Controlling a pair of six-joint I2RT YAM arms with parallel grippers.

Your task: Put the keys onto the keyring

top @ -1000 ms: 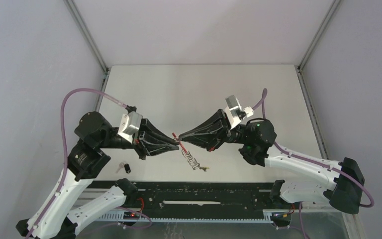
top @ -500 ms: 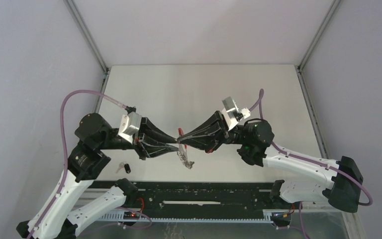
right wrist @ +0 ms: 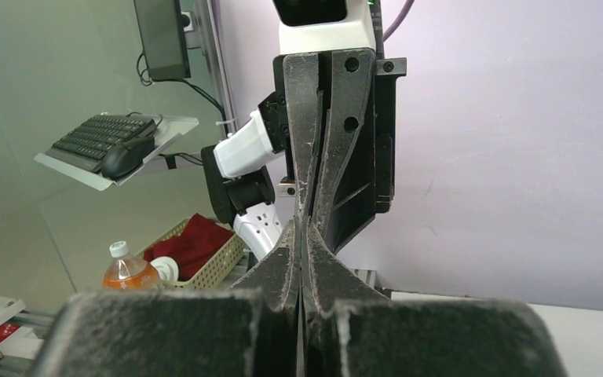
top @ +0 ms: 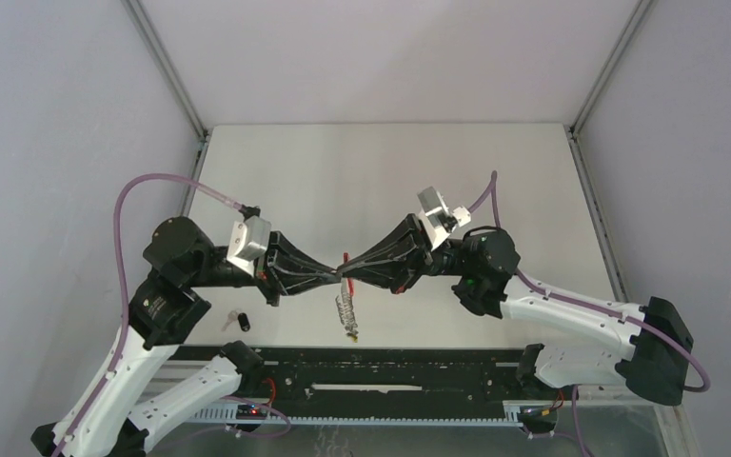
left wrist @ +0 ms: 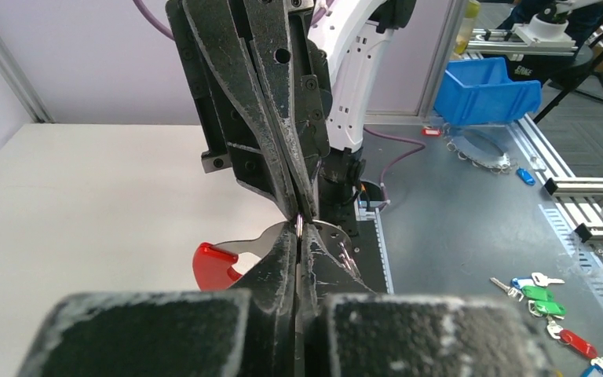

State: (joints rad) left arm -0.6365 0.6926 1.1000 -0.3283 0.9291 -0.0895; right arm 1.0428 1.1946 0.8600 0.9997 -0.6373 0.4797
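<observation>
My left gripper [top: 334, 277] and right gripper [top: 349, 274] meet tip to tip above the table's near middle, both shut on the keyring [top: 345, 261]. Its red band sticks up between the tips. Its chain of silver rings [top: 345, 307] hangs straight down, with the yellow-tagged key [top: 350, 333] at the bottom end. In the left wrist view my left gripper [left wrist: 299, 236] pinches a thin silver ring, with the red band [left wrist: 212, 264] to its left. In the right wrist view my right gripper [right wrist: 301, 228] is shut, and what it holds is hidden. The black-tagged key [top: 240, 321] lies on the table by the left arm.
A black rail [top: 390, 367] runs along the table's near edge. Grey walls close in the left, right and back. Off the table, the left wrist view shows a blue bin [left wrist: 483, 90] and spare keys [left wrist: 546, 298] on a grey bench.
The two grippers have stayed tip to tip, barely moving. The ring chain with the yellow-tagged key swung from trailing down-right to hanging straight below the tips.
</observation>
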